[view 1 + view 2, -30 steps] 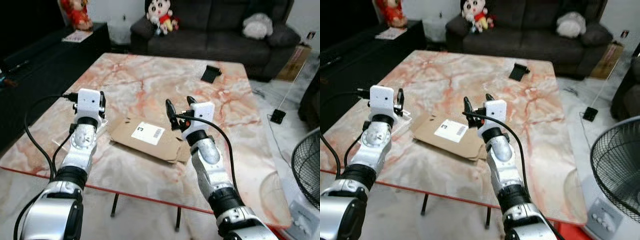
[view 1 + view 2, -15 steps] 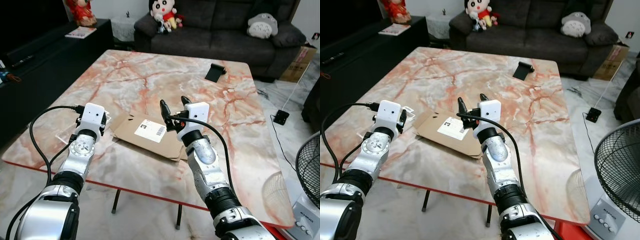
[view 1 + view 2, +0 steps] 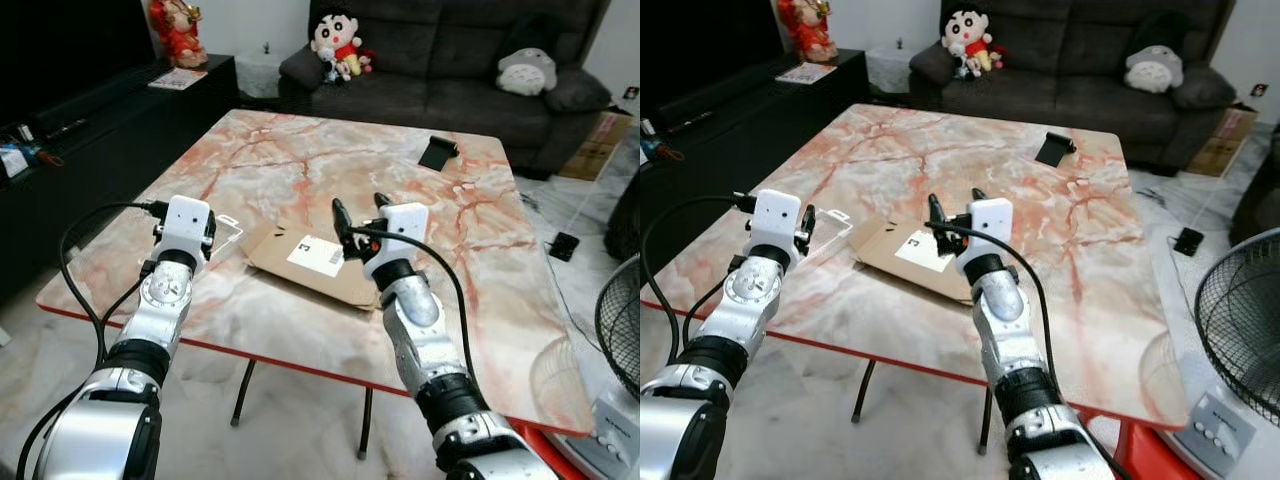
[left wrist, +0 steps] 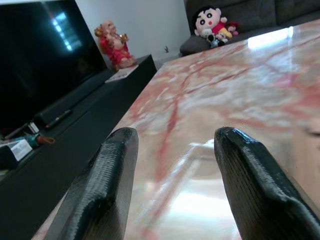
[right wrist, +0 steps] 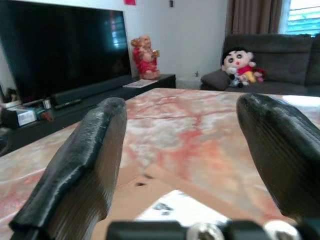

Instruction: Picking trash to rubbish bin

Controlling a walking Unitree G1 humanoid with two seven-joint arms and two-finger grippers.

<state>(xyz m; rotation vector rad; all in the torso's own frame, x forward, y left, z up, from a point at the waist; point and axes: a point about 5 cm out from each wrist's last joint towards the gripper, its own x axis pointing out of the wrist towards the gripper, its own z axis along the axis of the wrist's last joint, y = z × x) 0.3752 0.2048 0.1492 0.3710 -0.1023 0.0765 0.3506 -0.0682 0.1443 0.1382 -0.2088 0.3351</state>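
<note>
table (image 3: 300, 160): glossy marble | box (image 3: 310, 262): matt brown cardboard | sofa (image 3: 450, 60): dark cloth

A flattened brown cardboard piece (image 3: 318, 268) with a white label lies flat on the marble table (image 3: 300, 170).

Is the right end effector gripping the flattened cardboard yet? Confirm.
No. The right end effector hangs open above the flattened cardboard on the marble table, holding nothing.
</note>
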